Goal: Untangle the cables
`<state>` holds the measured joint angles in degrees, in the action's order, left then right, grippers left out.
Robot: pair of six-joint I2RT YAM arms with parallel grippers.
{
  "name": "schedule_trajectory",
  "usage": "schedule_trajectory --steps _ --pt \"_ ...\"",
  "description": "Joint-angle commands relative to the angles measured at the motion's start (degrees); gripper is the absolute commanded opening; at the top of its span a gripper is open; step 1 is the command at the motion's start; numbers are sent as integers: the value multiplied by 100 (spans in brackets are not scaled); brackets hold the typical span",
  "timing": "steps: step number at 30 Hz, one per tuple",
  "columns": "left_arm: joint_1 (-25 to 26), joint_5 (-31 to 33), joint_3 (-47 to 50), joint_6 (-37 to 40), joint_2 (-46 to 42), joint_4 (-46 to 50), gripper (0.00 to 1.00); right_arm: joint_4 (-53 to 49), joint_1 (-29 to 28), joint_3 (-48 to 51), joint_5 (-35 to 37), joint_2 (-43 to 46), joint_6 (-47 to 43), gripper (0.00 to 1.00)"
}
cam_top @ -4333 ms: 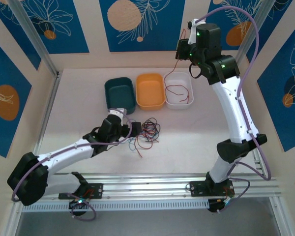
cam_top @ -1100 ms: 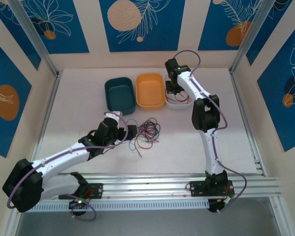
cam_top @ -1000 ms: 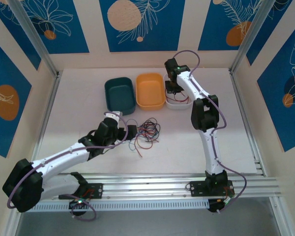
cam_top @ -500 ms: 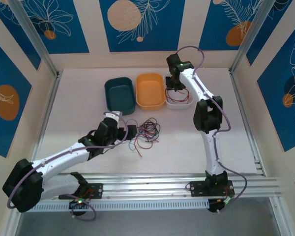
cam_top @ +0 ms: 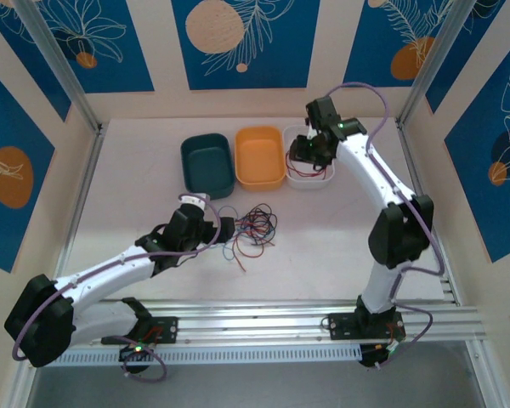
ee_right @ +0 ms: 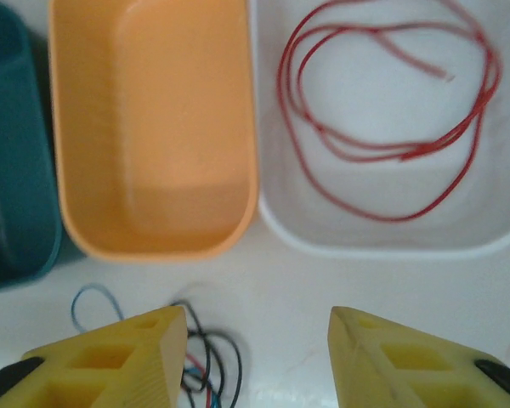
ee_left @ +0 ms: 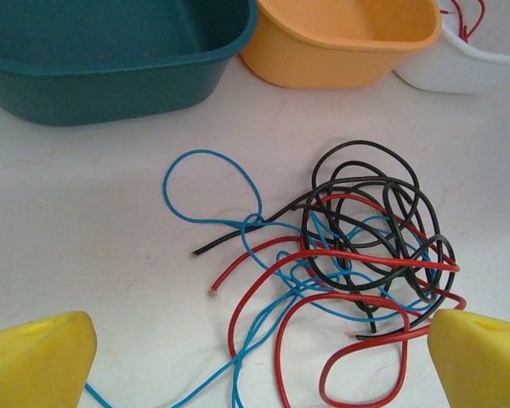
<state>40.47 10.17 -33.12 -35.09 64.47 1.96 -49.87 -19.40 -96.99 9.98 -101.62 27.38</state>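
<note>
Tangle (ee_left: pixel 357 255): red, black and blue wires mixed. Single red wire (ee_right: pixel 382 155) in white bin (ee_right: pixel 382 246). Other bins: orange (ee_right: pixel 153 127), dark teal (ee_right: pixel 13 170).

Left fingers (ee_left: pixel 34 361) and right fingers (ee_right: pixel 110 361): yellow.

Left arm (cam_top: pixel 110 268) and right arm (cam_top: pixel 370 170): white links, black joints, green LEDs. Arm leads (cam_top: pixel 357 87): purple.

Table (cam_top: pixel 136 195): off-white, plain. Walls (cam_top: pixel 166 42): cream with deep-blue panels, white line-drawn leaves, peach and orange discs. Front rail (cam_top: pixel 263 319): bare silver metal.
</note>
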Motion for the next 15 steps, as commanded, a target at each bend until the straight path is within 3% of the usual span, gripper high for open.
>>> schedule_trajectory --steps 1,9,15 --pt "-83 -65 -344 25 120 275 100 466 -236 766 -595 552 455 51" --pt "-402 -948 -776 567 565 612 100 540 -1231 1862 -83 1396 653 63" --pt "-928 -2399 -1229 1484 1386 859 99 548 -1817 2293 206 1582 1211 67"
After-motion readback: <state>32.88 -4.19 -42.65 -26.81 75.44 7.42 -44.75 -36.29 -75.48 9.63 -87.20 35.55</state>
